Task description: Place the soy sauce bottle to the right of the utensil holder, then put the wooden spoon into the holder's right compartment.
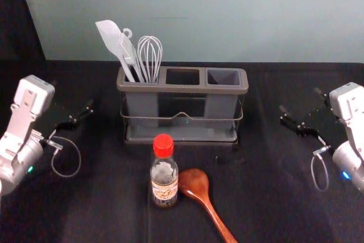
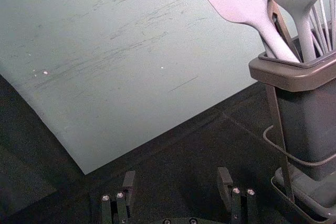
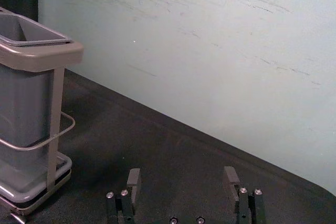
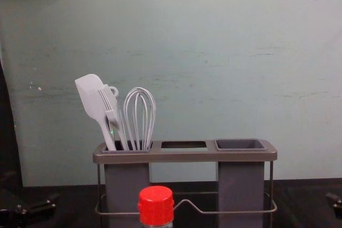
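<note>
My left gripper [image 1: 71, 98] is open at the left of the utensil holder [image 1: 182, 88]; my right gripper [image 1: 300, 101] is open at its right. Both hold nothing. The wrist views show the left gripper [image 2: 177, 174] and right gripper [image 3: 182, 173] with fingers apart. The soy sauce bottle [image 1: 164, 174], red-capped, stands upright in front of the holder. Close at its right lies the wooden spoon [image 1: 194, 182], bowl toward the holder, handle running to the front right. The right compartment [image 4: 240, 144] is empty; its rim shows in the chest view.
A spatula [image 4: 91, 100], a brush and a whisk [image 4: 140, 116] stand in the holder's left compartment. The middle section is an open frame. Behind the black table [image 1: 284, 209] rises a pale wall [image 1: 256, 15]. Black table surface lies between the holder and my right gripper.
</note>
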